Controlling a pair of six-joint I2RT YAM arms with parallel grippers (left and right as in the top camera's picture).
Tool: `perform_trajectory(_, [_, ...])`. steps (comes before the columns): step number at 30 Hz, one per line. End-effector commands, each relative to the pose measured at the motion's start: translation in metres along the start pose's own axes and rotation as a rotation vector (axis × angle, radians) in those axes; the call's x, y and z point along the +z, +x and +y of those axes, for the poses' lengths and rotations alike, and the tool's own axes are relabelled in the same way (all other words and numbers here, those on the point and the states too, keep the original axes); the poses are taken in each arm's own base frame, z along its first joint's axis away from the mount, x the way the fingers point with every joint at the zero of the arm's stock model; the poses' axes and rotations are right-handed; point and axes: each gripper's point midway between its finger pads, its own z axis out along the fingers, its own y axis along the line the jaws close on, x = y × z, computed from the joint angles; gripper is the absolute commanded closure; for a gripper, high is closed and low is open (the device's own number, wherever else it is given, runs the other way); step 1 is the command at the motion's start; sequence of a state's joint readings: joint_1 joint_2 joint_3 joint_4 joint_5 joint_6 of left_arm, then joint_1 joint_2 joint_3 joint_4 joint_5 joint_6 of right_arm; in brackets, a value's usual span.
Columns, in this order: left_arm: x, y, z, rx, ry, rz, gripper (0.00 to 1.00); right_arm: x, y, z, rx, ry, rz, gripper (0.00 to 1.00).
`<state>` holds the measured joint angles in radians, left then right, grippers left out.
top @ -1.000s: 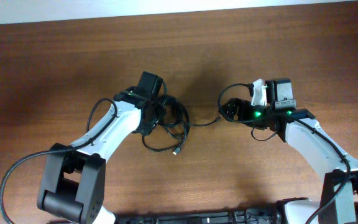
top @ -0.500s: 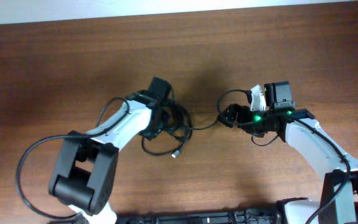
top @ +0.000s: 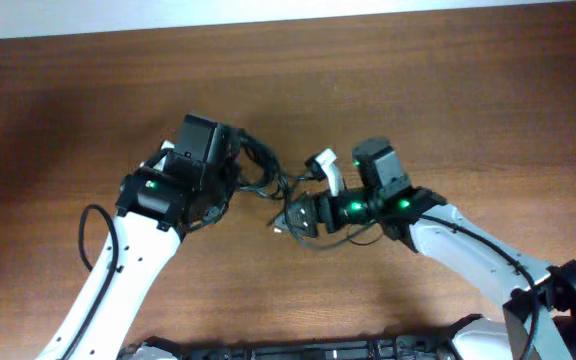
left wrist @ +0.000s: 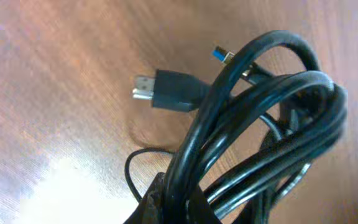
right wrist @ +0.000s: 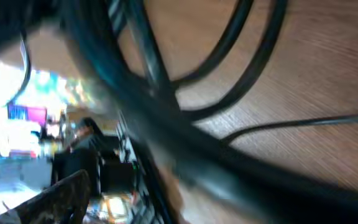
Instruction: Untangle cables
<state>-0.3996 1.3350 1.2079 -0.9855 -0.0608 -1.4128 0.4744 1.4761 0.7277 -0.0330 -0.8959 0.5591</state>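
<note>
- Wooden table: bare wood on every side of the left gripper, far edge well beyond it; room to draw loops outward.
- Cables: looped black bundle held up by the left gripper, seemingly off the wood.
- Left gripper: clamped on several strands together; best as steady anchor.
- Right gripper: just right of the left gripper, at the bundle; blurred view, but fingers wide apart, closing. Better to take one strand only, slowly.
- Flat black plug: free beside the left gripper; good end to trace first.
</note>
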Motion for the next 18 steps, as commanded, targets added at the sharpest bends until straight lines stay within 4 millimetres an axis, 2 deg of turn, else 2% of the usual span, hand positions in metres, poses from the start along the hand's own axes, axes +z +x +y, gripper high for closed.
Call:
perform_trajectory(1, [-0.005, -0.004, -0.002, -0.171, 0.01, -0.021, 1.0, 0.003, -0.021, -0.021, 0.504, 0.135, -0.164, 0.01])
perform_trajectory(2, [-0.005, -0.004, -0.001, -0.161, 0.005, -0.02, 1.0, 0.0, -0.033, -0.024, 0.45, 0.157, -0.227, 0.01])
perform_trajectory(3, [-0.005, -0.004, -0.001, -0.076, 0.004, -0.021, 1.0, -0.002, -0.043, -0.027, 0.304, 0.189, -0.264, 0.12])
perform_trajectory(4, [-0.005, -0.008, -0.004, 0.111, 0.011, -0.043, 1.0, -0.004, -0.047, -0.029, 0.132, 0.225, -0.268, 0.15])
perform_trajectory(5, [-0.005, -0.009, -0.011, 0.284, 0.037, -0.051, 1.0, -0.004, -0.046, -0.03, 0.095, 0.232, -0.262, 0.21])
perform_trajectory(6, [-0.006, 0.002, -0.022, 0.434, 0.096, 0.002, 1.0, -0.005, -0.049, -0.032, 0.088, 0.249, -0.277, 0.32])
perform_trajectory(7, [-0.007, 0.012, -0.028, 0.413, 0.134, 0.054, 1.0, -0.008, -0.053, -0.038, 0.09, 0.283, -0.306, 0.33])
perform_trajectory(8, [-0.014, 0.033, -0.05, 0.399, 0.257, 0.166, 1.0, -0.008, -0.054, -0.038, 0.101, 0.281, -0.313, 0.24])
perform_trajectory(9, [-0.022, 0.049, -0.065, 0.406, 0.345, 0.246, 1.0, -0.009, -0.055, -0.037, 0.146, 0.272, -0.321, 0.23])
perform_trajectory(10, [-0.025, 0.055, -0.068, 0.341, 0.356, 0.289, 1.0, -0.009, -0.056, -0.037, 0.141, 0.272, -0.328, 0.2])
perform_trajectory(12, [-0.029, 0.064, -0.069, 0.174, 0.342, 0.378, 1.0, -0.012, -0.06, -0.042, 0.142, 0.303, -0.356, 0.19])
perform_trajectory(14, [-0.031, 0.053, -0.078, 0.139, 0.381, 0.362, 1.0, -0.014, -0.059, -0.05, 0.156, 0.341, -0.362, 0.19])
perform_trajectory(15, [-0.038, 0.041, -0.088, 0.108, 0.446, 0.399, 1.0, -0.02, -0.05, -0.068, 0.188, 0.435, -0.355, 0.19])
perform_trajectory(17, [-0.036, 0.009, -0.085, 0.049, 0.455, 0.358, 1.0, -0.024, -0.037, -0.083, 0.208, 0.509, -0.32, 0.19])
perform_trajectory(18, [-0.033, -0.01, -0.082, 0.072, 0.456, 0.291, 1.0, -0.026, -0.034, -0.086, 0.219, 0.518, -0.308, 0.01])
